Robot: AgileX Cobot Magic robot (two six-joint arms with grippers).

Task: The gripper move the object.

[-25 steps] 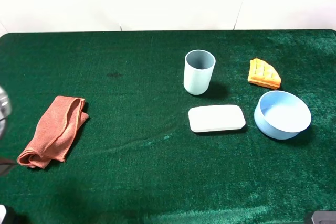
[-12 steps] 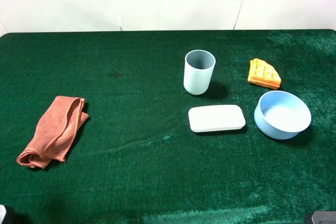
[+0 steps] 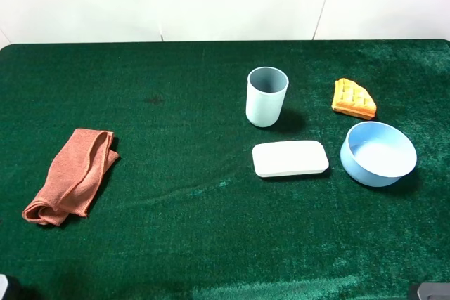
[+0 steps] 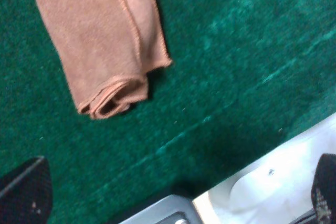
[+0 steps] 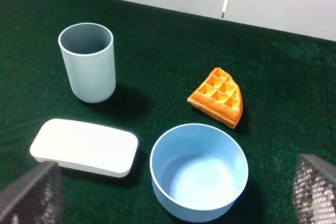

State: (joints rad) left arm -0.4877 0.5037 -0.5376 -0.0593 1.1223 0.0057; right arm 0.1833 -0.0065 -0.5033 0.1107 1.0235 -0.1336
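Observation:
The object, a flat white oblong box point(image 3: 290, 158), lies on the green table between the light-blue cup point(image 3: 266, 96) and the light-blue bowl point(image 3: 348, 154). In the right wrist view the box point(image 5: 84, 147) lies ahead of my right gripper point(image 5: 173, 192), which is open and empty, hovering apart from it. My left gripper point(image 4: 173, 192) is open and empty near the table's front left edge, close to an orange cloth point(image 4: 100, 40). The box is out of the left wrist view. Neither gripper's fingers show in the exterior view.
A folded orange cloth point(image 3: 72, 175) lies at the left. An orange waffle piece point(image 3: 354, 99) lies behind the bowl, right of the cup. In the right wrist view the cup point(image 5: 88, 64), the waffle point(image 5: 218, 97) and the bowl point(image 5: 157, 156) surround the box.
A part of the left arm that showed at the exterior view's left edge one second ago has moved out of that view. The objects have not moved.

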